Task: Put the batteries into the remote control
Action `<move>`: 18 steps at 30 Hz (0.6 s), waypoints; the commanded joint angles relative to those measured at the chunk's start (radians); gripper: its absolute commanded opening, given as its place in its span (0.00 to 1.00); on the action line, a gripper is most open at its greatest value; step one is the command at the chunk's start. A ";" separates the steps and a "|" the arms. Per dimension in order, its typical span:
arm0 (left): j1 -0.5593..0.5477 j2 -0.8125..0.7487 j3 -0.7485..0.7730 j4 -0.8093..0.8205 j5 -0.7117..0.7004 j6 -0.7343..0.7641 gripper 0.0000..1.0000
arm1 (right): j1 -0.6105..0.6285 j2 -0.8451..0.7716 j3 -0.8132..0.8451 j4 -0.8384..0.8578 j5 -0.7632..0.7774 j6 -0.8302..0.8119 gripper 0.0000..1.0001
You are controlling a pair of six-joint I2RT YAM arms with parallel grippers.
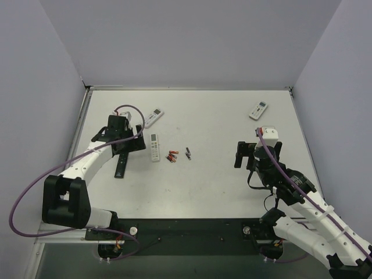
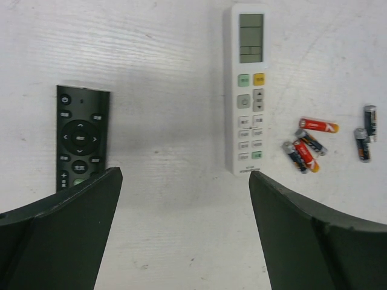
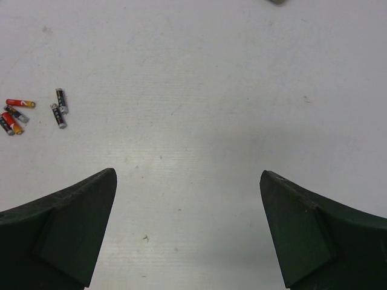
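Nearest me, both grippers hang released, jaws wide, holding nothing. The left gripper (image 2: 184, 178) is closer to the work. The batteries (image 2: 305, 151) lie loose on the table (image 1: 232, 116) ahead and to its right, left of centre, long axes scattered, beside a white remote (image 2: 249, 90) lying near-to-far. The right gripper (image 3: 187, 175) views them well off leftward. The top view shows two more white remotes (image 1: 153, 116) toward the far edge.

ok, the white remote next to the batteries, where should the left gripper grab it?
Probably mid-body, across its narrow width, coming straight down. The white remote lies flat, face up, so only its two long straight edges offer parallel faces. The left gripper is open; the batteries lie beside it, not touching.
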 commanded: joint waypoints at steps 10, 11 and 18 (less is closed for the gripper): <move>-0.019 0.096 0.057 0.109 0.089 -0.231 0.97 | -0.054 0.018 0.041 -0.008 -0.028 -0.016 0.92; -0.029 0.113 0.090 0.103 0.074 -0.231 0.97 | -0.057 0.029 0.038 -0.011 -0.022 -0.003 0.91; -0.131 0.247 0.208 0.048 -0.079 -0.213 0.97 | -0.070 0.042 0.018 -0.031 -0.028 0.017 0.90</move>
